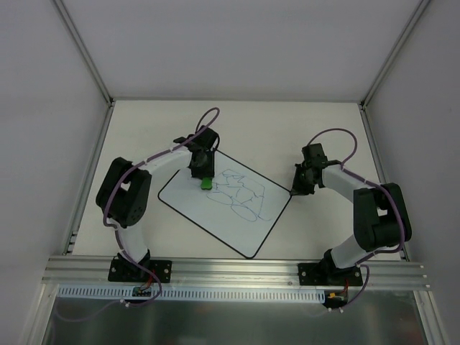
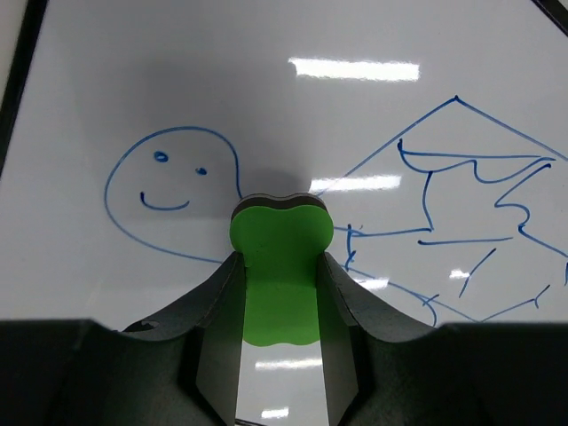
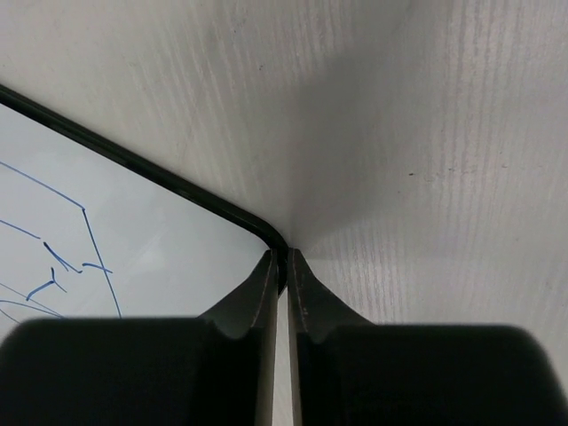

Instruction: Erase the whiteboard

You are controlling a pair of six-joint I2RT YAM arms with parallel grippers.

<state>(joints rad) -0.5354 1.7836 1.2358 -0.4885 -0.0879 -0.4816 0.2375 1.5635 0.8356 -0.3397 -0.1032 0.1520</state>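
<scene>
One whiteboard [image 1: 188, 202] covered in blue marker drawings lies askew mid-table [image 1: 144, 136], between two arms. The left gripper [image 2: 280, 259] is clamped tight on one green eraser [image 2: 280, 232], which is over the board's far-left part. The right gripper [image 3: 286, 259], nearly closed, is at the board's right corner.

The whiteboard [image 2: 177, 80] was smooth and glossy, mirroring the lamps, with a thin black rim. The green eraser [image 2: 280, 266] looked matt and foamy. The fingers [image 2: 342, 319] looked like dull black plastic. The table [image 3: 426, 133] was matt, finely ribbed. The rail [image 1: 237, 267] was brushed metal.
</scene>
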